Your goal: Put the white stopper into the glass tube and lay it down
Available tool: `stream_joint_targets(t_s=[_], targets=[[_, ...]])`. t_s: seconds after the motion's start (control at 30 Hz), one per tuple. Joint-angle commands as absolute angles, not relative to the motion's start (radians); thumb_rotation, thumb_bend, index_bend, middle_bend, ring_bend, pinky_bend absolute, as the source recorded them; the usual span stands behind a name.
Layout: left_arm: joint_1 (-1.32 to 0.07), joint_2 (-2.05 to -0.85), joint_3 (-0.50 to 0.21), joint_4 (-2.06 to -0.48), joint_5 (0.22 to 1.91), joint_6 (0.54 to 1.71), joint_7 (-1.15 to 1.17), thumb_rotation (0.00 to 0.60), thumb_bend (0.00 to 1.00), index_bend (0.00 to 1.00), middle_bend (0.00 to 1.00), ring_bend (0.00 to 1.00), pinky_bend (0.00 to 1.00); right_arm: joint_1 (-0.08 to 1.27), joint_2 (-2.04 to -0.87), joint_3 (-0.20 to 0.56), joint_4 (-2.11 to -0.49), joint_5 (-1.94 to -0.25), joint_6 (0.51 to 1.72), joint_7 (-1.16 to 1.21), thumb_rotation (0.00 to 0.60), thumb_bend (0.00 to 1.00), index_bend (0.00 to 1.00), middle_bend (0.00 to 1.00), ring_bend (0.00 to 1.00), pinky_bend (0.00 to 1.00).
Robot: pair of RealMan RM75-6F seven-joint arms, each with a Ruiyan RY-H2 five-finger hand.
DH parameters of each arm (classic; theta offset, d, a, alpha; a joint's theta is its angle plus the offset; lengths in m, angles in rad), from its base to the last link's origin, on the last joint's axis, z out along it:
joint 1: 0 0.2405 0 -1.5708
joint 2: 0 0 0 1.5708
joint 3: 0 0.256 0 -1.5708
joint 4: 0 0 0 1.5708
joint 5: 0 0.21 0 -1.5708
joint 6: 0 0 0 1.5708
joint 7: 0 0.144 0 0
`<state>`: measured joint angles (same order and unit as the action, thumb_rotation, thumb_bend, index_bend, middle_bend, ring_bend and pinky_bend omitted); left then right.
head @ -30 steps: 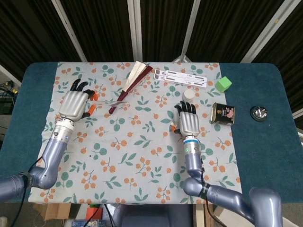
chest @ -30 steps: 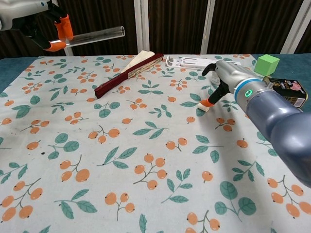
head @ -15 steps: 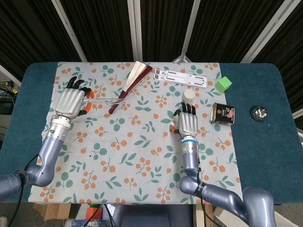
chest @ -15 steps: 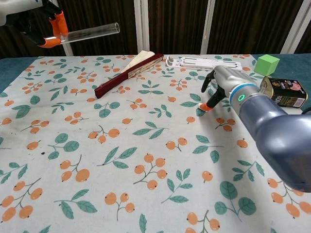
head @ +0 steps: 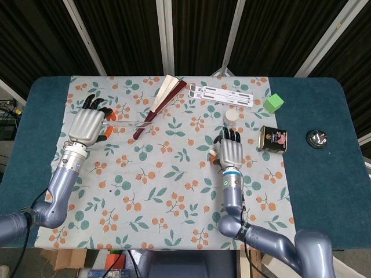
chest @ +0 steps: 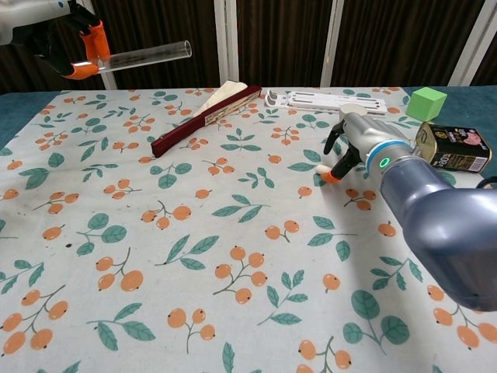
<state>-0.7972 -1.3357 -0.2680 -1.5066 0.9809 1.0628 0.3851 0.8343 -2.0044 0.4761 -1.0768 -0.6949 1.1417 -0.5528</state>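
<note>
Two hands are showing in the head view. Over the counter's (head: pixel 316 174) left part, the left hand (head: pixel 88 124) is holding the glass tube (head: pixel 132 123) in closed fingers, the tube sticking out level toward the middle, its far end near a folded red fan (head: pixel 159 105). The right hand (head: pixel 232 151) is lying palm down on the flowered cloth (head: pixel 168 191), fingers pointing away from the robot. The white stopper (head: pixel 231 117) is standing upright on the cloth just beyond those fingertips, apart from them. A green cube (head: pixel 274 102), a dark tin (head: pixel 272 139) and a small metal bell (head: pixel 316 138) are sitting further right.

From the chest view, the left hand (chest: pixel 54 31) is gripping the glass tube (chest: pixel 147 54) between orange-tipped fingers, well above the cloth. The right hand (chest: pixel 359 137) is hanging low, fingers curled downward with an orange tip touching the cloth; it is holding nothing. The white stopper (chest: pixel 356 110) is peeking out just behind it, beside a white folding stand (chest: pixel 311 99).
</note>
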Motion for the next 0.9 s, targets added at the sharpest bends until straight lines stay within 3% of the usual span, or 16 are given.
stream_joint_targets(t_s=[0.03, 0.33, 0.63, 0.9], targets=[[-0.797, -1.337, -0.266, -1.504, 0.981, 1.061, 0.385, 0.6, 0.6, 0.6, 0.64, 0.14, 0.0, 0.838, -2.011, 0.48, -1.058, -0.692, 1.133, -0.552, 0.6, 0.29, 0.42, 0.1, 0.0, 0.0], [-0.8, -1.341, -0.267, -1.496, 0.984, 1.057, 0.384, 0.6, 0.6, 0.6, 0.64, 0.14, 0.0, 0.847, -2.018, 0.49, -1.02, -0.699, 1.119, -0.538, 0.6, 0.29, 0.42, 0.1, 0.0, 0.0], [-0.804, -1.337, -0.272, -1.505, 0.988, 1.059, 0.386, 0.6, 0.6, 0.6, 0.64, 0.14, 0.0, 0.852, -2.017, 0.499, -0.998, -0.694, 1.11, -0.545, 0.6, 0.29, 0.52, 0.1, 0.0, 0.0], [-0.805, -1.34, -0.27, -1.51, 0.984, 1.06, 0.395, 0.6, 0.6, 0.6, 0.64, 0.14, 0.0, 0.848, -2.018, 0.497, -0.993, -0.689, 1.1, -0.549, 0.6, 0.29, 0.54, 0.1, 0.0, 0.0]])
